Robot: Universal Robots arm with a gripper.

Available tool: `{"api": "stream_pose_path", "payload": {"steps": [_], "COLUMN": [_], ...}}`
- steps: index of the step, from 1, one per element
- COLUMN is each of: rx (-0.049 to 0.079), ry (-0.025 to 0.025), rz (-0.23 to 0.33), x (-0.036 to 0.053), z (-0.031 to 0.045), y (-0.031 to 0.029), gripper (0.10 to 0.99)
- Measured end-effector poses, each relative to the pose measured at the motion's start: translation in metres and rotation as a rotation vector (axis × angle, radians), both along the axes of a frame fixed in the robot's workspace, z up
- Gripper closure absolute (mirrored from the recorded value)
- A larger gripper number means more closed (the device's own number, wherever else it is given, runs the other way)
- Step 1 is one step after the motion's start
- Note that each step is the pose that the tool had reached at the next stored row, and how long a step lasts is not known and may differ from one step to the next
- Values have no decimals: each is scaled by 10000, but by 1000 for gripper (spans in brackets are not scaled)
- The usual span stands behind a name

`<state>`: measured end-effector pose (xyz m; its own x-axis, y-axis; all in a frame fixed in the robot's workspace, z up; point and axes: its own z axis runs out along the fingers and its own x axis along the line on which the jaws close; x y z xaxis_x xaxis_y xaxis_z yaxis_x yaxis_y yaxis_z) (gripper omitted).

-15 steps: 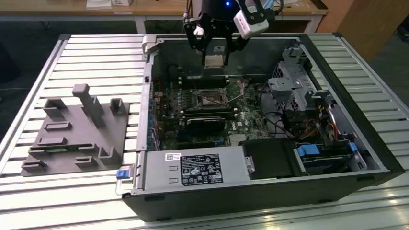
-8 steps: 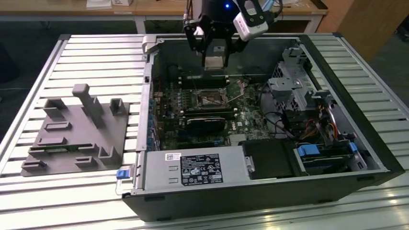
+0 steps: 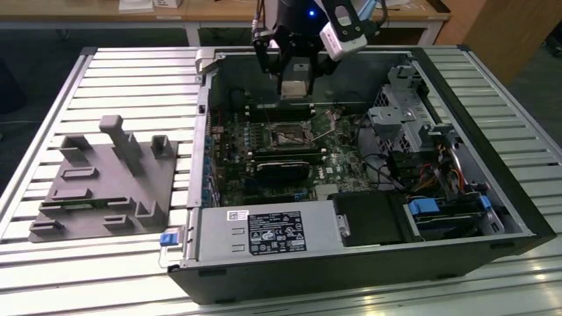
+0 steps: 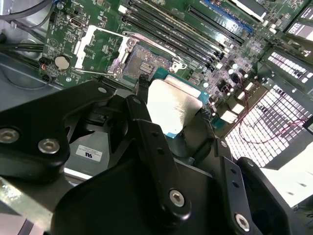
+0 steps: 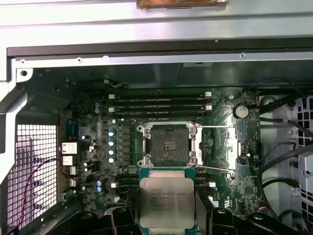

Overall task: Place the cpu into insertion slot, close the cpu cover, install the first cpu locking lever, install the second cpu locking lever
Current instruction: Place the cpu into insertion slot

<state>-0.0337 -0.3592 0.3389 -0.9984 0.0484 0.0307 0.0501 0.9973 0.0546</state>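
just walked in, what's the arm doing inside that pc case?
The arm's gripper is shut on the small flat square silvery cpu and holds it inside the open black computer case, above the green motherboard. The chip is not yet seated. The square dark insertion slot with its silvery rim lies uncovered and empty.

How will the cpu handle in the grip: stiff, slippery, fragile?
Probably stiff: the cpu sits flat and unbent in the gripper. Its smooth, shiny metal face suggests it could slip if nudged. Thin and small, so likely light.
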Motion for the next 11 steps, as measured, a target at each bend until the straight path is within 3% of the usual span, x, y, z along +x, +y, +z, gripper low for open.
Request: {"api": "stream_pose_path", "payload": {"steps": [11], "rx": [-17], "ry": [0], "rz": [0], "x": [0], "z": [-107], "y": [0], "gripper": [549]}}
